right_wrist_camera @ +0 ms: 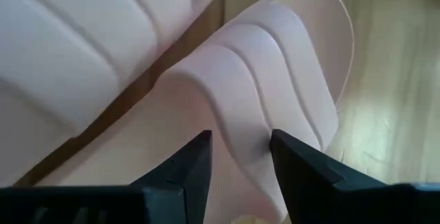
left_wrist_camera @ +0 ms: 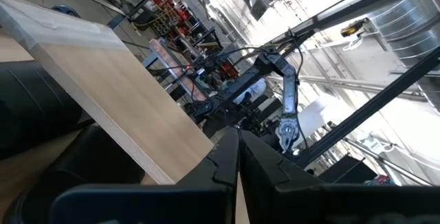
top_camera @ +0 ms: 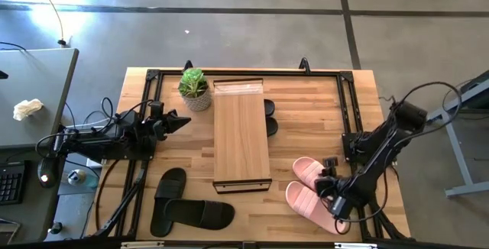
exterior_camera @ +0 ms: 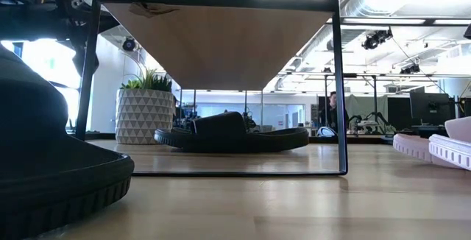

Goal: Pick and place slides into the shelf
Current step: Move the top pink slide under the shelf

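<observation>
Right pincer [right_wrist_camera: 239,157] over a pale pink slide [right_wrist_camera: 275,80]

Its dark fingers straddle the ribbed, matte strap, spread, not clamped; the pair lies on the wood surface [top_camera: 306,111] right of the plank-topped shelf [top_camera: 241,130]. Left pincer [top_camera: 182,121] closed, waiting.

Wooden desk [top_camera: 306,119], black-framed. Shelf [top_camera: 241,133] in the middle, plant pot [top_camera: 195,90] by its far left corner. Two black slides [top_camera: 187,205] near-left, two pink slides [top_camera: 309,185] near-right. More black slides [exterior_camera: 232,133] under the shelf, poking out right.
</observation>
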### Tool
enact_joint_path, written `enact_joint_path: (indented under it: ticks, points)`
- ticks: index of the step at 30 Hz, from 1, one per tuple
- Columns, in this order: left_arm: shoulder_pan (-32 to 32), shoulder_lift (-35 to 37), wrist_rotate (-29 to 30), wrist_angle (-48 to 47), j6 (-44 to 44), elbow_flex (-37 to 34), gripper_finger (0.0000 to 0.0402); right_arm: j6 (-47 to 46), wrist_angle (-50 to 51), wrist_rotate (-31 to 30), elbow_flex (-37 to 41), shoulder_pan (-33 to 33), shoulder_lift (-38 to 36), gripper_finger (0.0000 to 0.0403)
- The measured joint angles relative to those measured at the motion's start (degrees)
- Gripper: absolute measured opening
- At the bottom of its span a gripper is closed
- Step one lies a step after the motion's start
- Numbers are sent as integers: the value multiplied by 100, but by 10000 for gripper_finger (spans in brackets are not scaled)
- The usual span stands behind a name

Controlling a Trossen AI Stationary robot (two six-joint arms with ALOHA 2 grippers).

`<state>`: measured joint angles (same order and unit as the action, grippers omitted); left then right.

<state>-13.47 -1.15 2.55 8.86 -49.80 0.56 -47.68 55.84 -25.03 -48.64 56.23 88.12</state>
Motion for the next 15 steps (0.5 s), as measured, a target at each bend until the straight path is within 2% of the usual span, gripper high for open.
enact_joint_path:
  ticks: [6,13,15]
  points:
    - [0,2,0,0,-9,0,3,-455,8,-156,0,2,374,124]
    - [-2,0,-2,1,-17,2,3,-1420,459,-456,-15,0,370,18]
    - [-1,0,-2,0,-17,1,3,-1677,737,-485,-81,0,358,8]
